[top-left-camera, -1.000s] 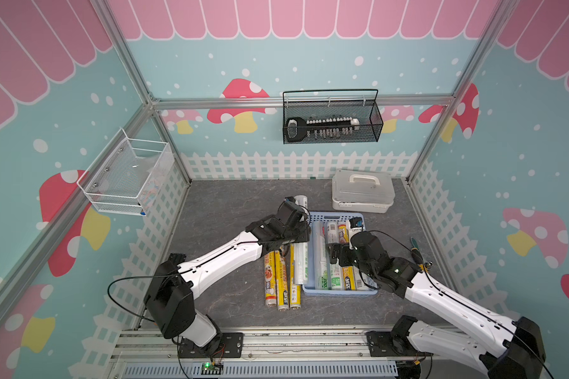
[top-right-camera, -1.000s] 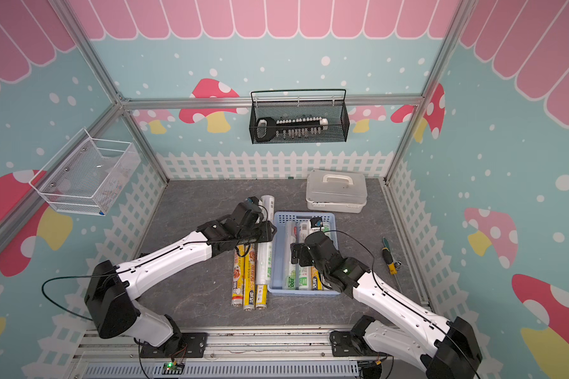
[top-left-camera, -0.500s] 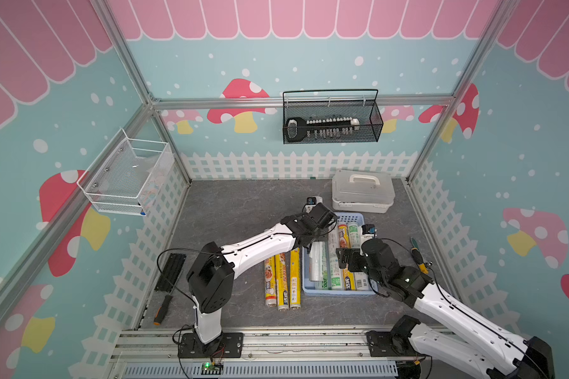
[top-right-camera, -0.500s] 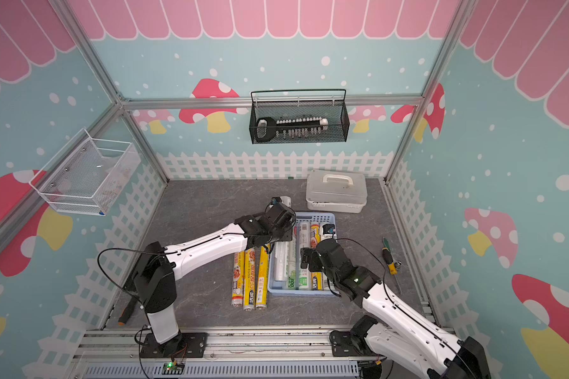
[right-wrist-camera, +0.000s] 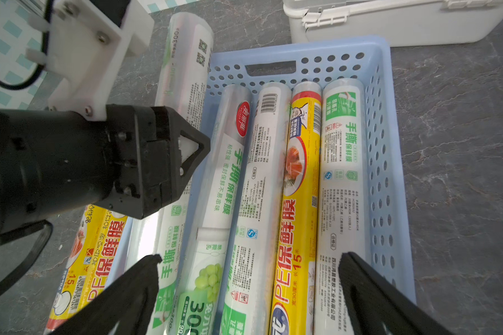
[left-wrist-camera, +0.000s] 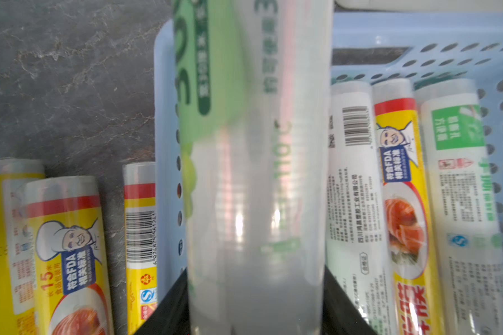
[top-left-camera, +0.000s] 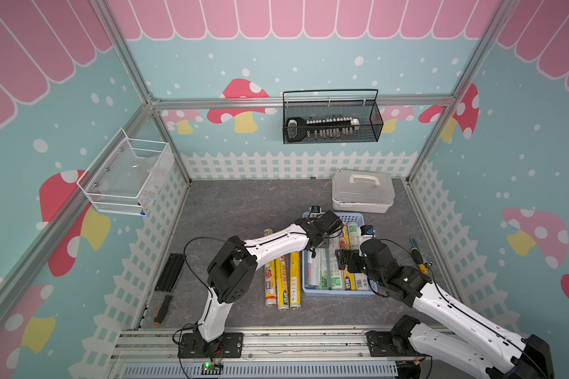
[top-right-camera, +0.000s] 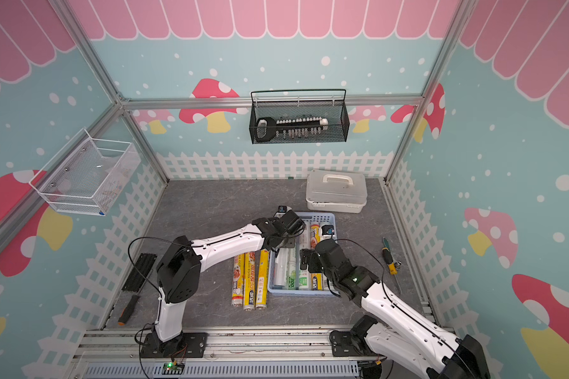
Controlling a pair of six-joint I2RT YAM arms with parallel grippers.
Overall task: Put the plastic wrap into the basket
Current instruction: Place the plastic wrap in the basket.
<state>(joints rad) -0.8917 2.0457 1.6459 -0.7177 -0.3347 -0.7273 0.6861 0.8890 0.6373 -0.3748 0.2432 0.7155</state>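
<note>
left tool (left-wrist-camera: 254,278) clamps a green-labelled plastic wrap roll (left-wrist-camera: 253,174) over the rim of the light-blue basket (right-wrist-camera: 382,150); right tool (right-wrist-camera: 250,258) wide above it. next, likely: shift inward, release.

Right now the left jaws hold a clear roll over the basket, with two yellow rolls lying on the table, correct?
Not two: three yellow rolls lie on the table beside the basket, as both top views show. The left jaws do hold the clear roll.

Open floor (top-left-camera: 243,203) lies behind the yellow rolls (top-left-camera: 281,282) flanking the basket (top-left-camera: 335,292) (a white box (top-left-camera: 362,192) crowds its far end).
</note>
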